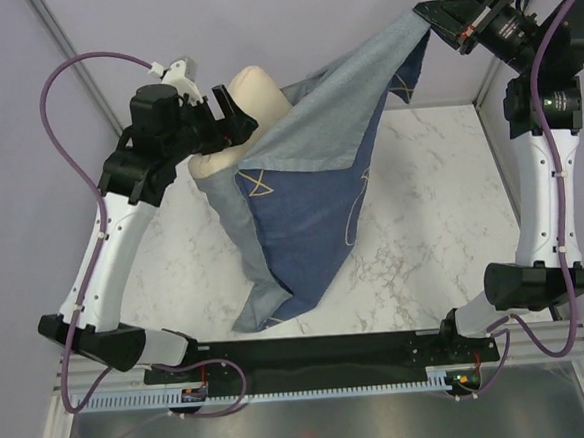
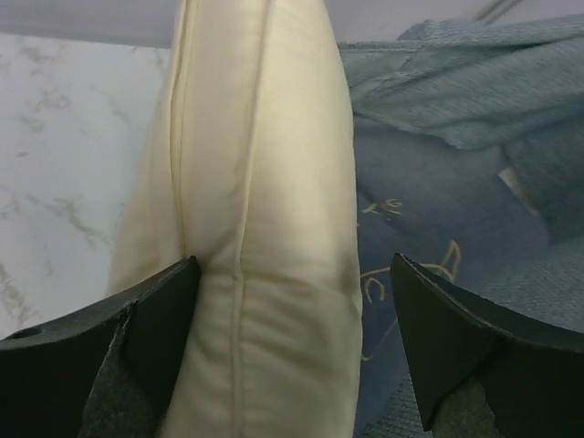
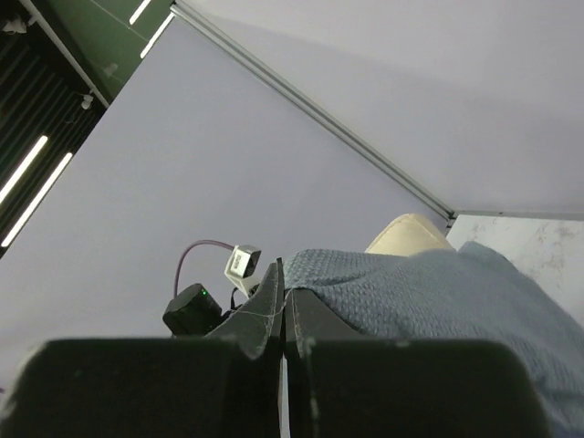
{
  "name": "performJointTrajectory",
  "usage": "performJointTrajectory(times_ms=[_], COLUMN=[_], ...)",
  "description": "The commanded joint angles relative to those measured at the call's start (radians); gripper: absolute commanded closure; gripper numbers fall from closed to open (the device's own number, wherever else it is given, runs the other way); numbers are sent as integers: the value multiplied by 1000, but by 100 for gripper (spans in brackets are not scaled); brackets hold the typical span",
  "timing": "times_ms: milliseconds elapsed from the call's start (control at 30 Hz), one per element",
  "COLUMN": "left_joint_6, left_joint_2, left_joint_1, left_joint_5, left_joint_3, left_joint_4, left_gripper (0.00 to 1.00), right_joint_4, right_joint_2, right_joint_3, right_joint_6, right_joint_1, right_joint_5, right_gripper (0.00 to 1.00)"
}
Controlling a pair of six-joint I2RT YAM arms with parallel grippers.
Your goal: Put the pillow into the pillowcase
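Cloth dominates the overhead view: the pillowcase [image 1: 303, 228] hangs like a tent from the right claw [image 1: 436, 18], raised high at the far right. From there it slopes down and leftward until its lower end rests on the table [image 1: 431, 199]. Its paler inner side is folded outward along the upper edge. The pillow [image 1: 258, 89] stands at the case's left end, with its rounded top poking out above the fold and its lower part showing beside the blue cloth. The left claw [image 1: 233, 118] sits right against it from the left and is plainly the nearer arm. In the left wrist view, the left claw [image 2: 294, 274] has its jaws apart on either side of the pillow [image 2: 265, 228]. One finger is at or just beside the cream cover, and the other stands clear over the pillowcase [image 2: 438, 201]. The pillow's long axis runs straight away from the claw, seams lengthwise, with the case to its right. In the right wrist view, the right claw [image 3: 283, 292] is closed tight on an edge of the pillowcase [image 3: 420, 292], and the pillow [image 3: 409, 235] peeks up behind the cloth. The pillow looks only partly inside, so the next move would likely push it along its length, rightward and down into the case.
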Motion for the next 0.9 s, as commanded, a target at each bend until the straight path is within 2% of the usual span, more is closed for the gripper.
performJointTrajectory(times_ms=[0, 67, 133, 267, 333, 533, 700, 867], left_joint_6=[-15, -11, -8, -9, -20, -28, -60, -132], left_joint_2=[-69, -67, -52, 38, 72, 40, 0, 58], left_joint_1=[6, 15, 20, 18, 20, 20, 20, 20], left_joint_5=[-97, -159, -136, 78, 111, -1, -3, 22], left_joint_3=[16, 2, -3, 10, -4, -147, -335, -447], left_joint_4=[-35, -23, -12, -22, -28, 3, 104, 263], left_gripper=[7, 6, 4, 7, 7, 5, 4, 4], right_joint_4=[41, 41, 41, 41, 41, 40, 41, 31], right_joint_2=[-56, -93, -130, -165, -171, -158, -158, -147], right_joint_3=[-61, -125, -168, -240, -253, -248, -314, -336], right_joint_6=[-39, -54, -76, -92, -99, -108, -128, -152], right_joint_1=[-8, -9, -7, -7, -7, -7, 11, 76], right_joint_5=[-13, -11, -7, -2, -1, -14, 12, 39], right_gripper=[100, 100, 100, 100, 100, 100, 100, 100])
